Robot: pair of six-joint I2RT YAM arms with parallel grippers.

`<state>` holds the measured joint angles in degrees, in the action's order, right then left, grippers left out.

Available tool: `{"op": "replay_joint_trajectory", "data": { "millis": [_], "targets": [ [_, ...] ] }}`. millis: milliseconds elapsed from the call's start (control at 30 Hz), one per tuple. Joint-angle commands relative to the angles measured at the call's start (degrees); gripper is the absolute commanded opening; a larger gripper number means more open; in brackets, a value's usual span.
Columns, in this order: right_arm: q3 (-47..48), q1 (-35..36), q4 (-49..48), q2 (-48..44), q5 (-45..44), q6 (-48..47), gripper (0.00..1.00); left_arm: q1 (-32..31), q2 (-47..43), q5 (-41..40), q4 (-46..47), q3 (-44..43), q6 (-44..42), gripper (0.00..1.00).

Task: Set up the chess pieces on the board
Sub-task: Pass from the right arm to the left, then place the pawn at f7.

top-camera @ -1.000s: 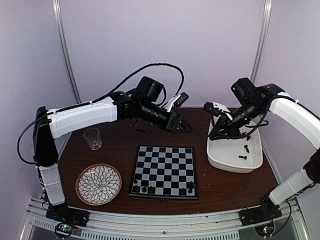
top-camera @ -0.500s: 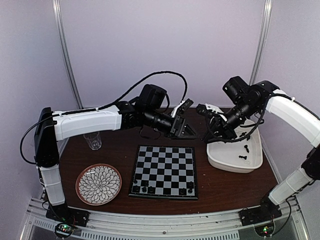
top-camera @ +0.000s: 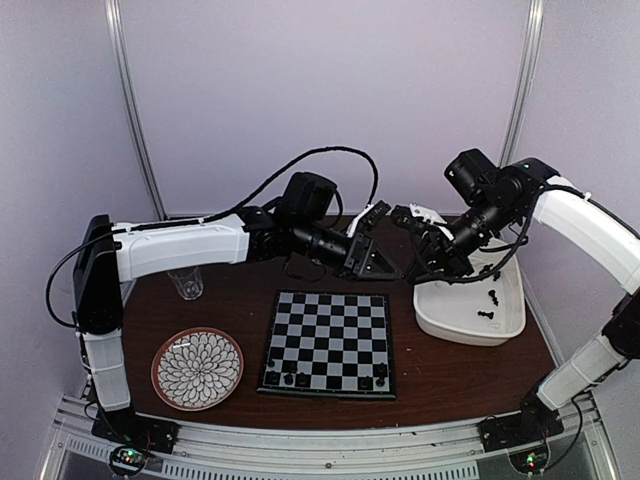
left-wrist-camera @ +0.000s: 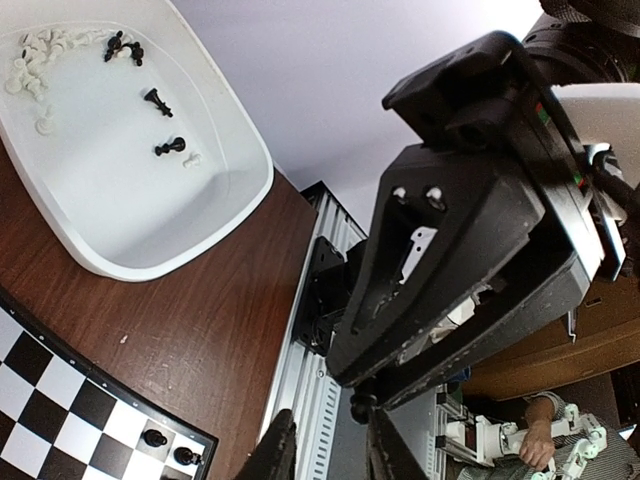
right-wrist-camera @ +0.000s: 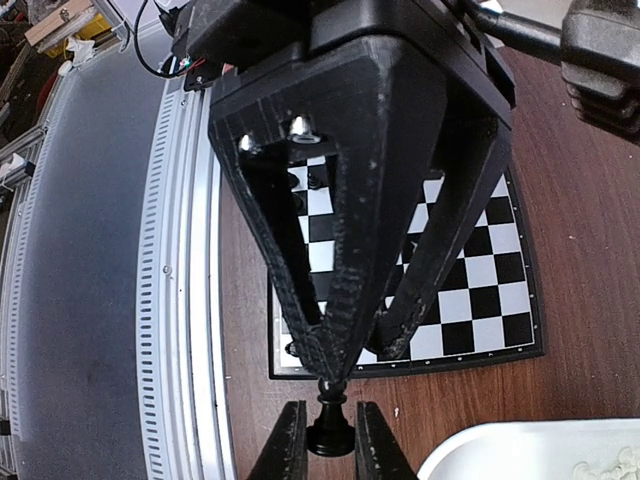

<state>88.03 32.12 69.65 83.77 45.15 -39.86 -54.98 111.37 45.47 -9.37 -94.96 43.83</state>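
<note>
My right gripper [right-wrist-camera: 330,445] is shut on the base of a black chess piece [right-wrist-camera: 330,428], held in the air behind the board [top-camera: 330,335]. My left gripper [top-camera: 392,270] meets the right gripper [top-camera: 410,272] tip to tip. Its jaws stand narrowly open around the piece's head [left-wrist-camera: 362,407], which sits against one left finger [left-wrist-camera: 385,450]; a gap shows to the other finger. Several black pieces [top-camera: 288,380] stand on the board's near row. More black and white pieces [left-wrist-camera: 155,100] lie in the white tub [top-camera: 470,320].
A flower-patterned plate [top-camera: 197,368] lies at the front left. A clear glass [top-camera: 184,277] stands behind it, under the left arm. The tub sits to the right of the board. A metal rail [top-camera: 300,445] runs along the table's near edge.
Both arms have swung inward, bringing the two grippers together above the back of the table. The left jaws have narrowed around the piece's head. The right grip is unchanged.
</note>
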Motion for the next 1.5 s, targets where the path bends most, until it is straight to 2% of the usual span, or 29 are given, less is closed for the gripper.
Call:
{"op": "replay_joint_trajectory", "data": {
  "millis": [0,533,700,733,833,933,1033,1233,1333,1467],
  "targets": [
    [1.89,0.57,0.29,0.67,0.29,0.31,0.13,-0.5,0.86,1.45,3.03,-1.42,0.43,0.24],
    [1.53,0.79,-0.71,1.22,-0.71,1.09,0.13,-0.93,1.6,3.01,4.36,-1.51,1.17,0.18],
    [1.3,0.91,-0.99,1.4,-0.85,1.34,0.13,-1.03,2.1,3.75,4.8,-2.15,1.34,0.14],
    [1.29,0.93,-1.33,1.47,-0.98,1.6,0.13,-1.03,2.42,4.09,4.63,-2.58,1.34,0.1],
    [1.29,0.95,-1.45,1.41,-1.61,1.86,0.19,-1.06,2.23,3.78,2.87,-3.08,0.4,0.07],
    [1.27,0.57,0.25,0.56,-3.95,1.4,0.38,-0.91,1.84,0.52,-8.46,-6.65,-7.24,0.05],
    [0.08,-2.33,2.49,-1.58,-5.16,-0.19,0.46,-0.91,2.08,-5.71,-27.25,-13.65,-17.67,0.04],
    [-3.83,-14.49,1.51,-5.27,4.03,0.51,0.49,-0.88,3.28,-22.03,-55.61,-19.59,-31.46,0.03],
    [-7.9,-18.54,-3.63,-6.5,3.55,3.64,0.5,-1.5,4.09,-28.77,-64.66,-20.0,-35.62,0.02],
    [-11.88,-20.46,-8.46,-5.92,2.14,6.7,0.5,-3.66,4.71,-36.21,-71.47,-19.96,-39.38,0.02]
  ]
}}
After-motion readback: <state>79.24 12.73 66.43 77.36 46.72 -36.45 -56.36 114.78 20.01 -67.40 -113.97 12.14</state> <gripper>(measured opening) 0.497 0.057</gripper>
